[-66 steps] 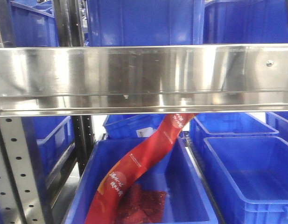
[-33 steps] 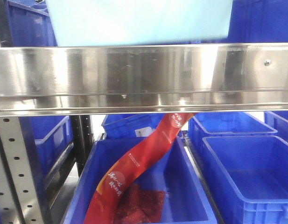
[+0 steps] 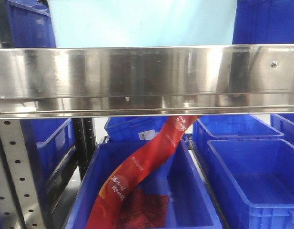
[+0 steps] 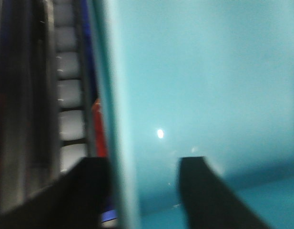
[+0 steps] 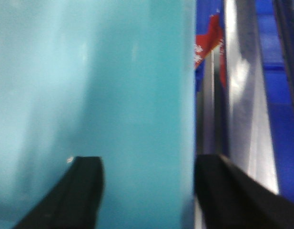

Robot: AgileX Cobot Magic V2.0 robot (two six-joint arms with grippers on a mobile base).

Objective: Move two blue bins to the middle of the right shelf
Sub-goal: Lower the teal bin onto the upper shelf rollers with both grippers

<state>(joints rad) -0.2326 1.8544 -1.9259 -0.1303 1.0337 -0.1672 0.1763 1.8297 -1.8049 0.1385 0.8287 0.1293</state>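
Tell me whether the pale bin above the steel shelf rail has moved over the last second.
Yes. The pale bin came into the front view above the steel shelf rail, covering the dark blue bin there, and its lower edge has since dropped behind the rail.

Pale teal bin above a mirror-bright steel rail — deep blue all around.

The lifted bin (image 3: pixel 142 21) is light turquoise; the shelf rail (image 3: pixel 147 78) is polished silver; the lower bins (image 3: pixel 254 176) are saturated blue. A red banner (image 3: pixel 147 167) bears white and yellow lettering — gripper fingers (image 5: pixel 80 191) are black.
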